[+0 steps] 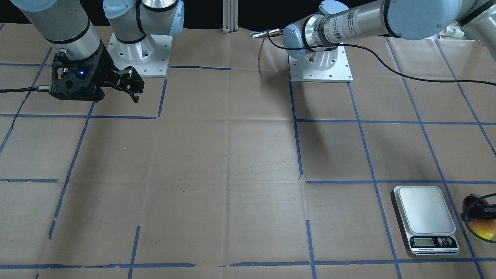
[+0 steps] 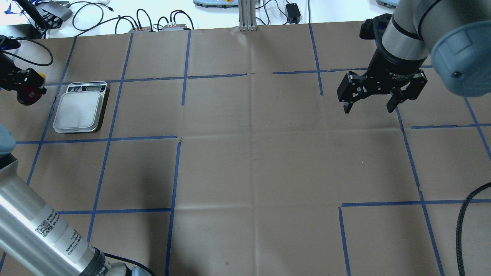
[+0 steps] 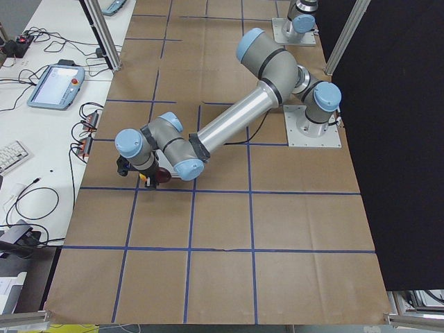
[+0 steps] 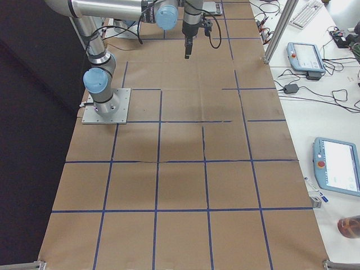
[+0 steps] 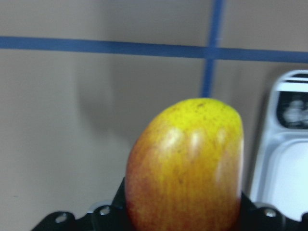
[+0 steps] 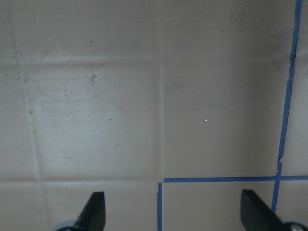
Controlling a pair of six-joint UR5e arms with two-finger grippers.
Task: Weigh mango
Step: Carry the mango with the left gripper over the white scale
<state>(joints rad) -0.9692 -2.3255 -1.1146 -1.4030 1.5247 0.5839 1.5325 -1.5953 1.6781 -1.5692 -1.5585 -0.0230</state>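
Left wrist-mounted view: I see one mango (image 5: 185, 166), long axis running up the picture, yellow end at the top and red end low by the fingers. My left gripper (image 1: 480, 212) is clamped across it, just beside the one scale (image 1: 424, 209), with that arm stretched long and low. My right gripper (image 2: 368, 110) hangs above the table (image 2: 245, 153), fingers spread apart.

In my left wrist view the mango (image 5: 187, 168) fills the foreground and runs off the bottom edge, hiding most of the left gripper (image 2: 23, 86). The scale (image 5: 284, 163) beside it is blurred and cut by the right edge. In the front-facing view the frame edge clips the mango, and the scale's display (image 1: 423, 242) is too small for me to read.
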